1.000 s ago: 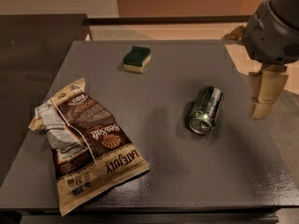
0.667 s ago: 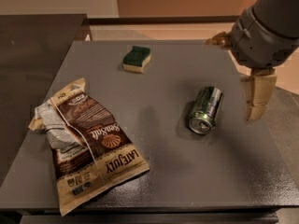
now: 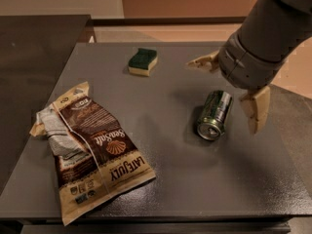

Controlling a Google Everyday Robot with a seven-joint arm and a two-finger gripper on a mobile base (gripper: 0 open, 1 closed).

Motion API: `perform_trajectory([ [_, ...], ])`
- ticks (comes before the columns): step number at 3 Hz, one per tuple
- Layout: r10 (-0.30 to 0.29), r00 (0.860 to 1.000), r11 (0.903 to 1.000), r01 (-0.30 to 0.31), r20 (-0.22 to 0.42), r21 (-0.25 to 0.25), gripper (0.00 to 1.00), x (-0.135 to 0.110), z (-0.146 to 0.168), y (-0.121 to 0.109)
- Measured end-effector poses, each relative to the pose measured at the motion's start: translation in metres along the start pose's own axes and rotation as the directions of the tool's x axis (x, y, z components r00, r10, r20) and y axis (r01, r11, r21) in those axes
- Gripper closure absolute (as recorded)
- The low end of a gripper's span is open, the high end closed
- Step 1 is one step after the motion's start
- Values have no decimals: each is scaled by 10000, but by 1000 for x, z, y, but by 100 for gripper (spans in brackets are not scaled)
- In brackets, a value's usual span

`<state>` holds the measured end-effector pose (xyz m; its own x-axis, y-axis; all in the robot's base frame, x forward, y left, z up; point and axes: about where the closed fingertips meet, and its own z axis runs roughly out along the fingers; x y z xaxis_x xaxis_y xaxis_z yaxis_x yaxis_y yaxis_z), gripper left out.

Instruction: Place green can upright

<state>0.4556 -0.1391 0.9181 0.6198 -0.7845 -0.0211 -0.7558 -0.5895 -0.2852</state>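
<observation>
Green can (image 3: 214,115) sideways — wide-open pincer (image 3: 222,97) beside it — "LATE JULY" bag (image 3: 97,150)

Dark grey tbl (image 3: 175,184) fills most of the frame. On it, w/ gaps btwn all three: green-and-yellow sponge (image 3: 143,62) at upper centre, crumpled brown-and-cream snack bag (image 3: 92,150) lying flat at lower left, & green can (image 3: 215,115) on its side right of centre, silver top end facing the frame's lower edge. The gripper (image 3: 221,97) hangs above the can at centre right, fingers spread wide, one at upper left of it, one at its right.
</observation>
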Motion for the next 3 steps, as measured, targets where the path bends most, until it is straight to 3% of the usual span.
perform_trajectory([
  [1, -1430, 9896, 9880, 1419, -134, -610, 0, 1, 20, 3],
  [2, -2291, 9732, 9668, 2252, -196, -1205, 0, 1, 37, 7],
  [3, -2774, 9605, 9486, 2703, -217, -1646, 0, 4, 50, 9],
])
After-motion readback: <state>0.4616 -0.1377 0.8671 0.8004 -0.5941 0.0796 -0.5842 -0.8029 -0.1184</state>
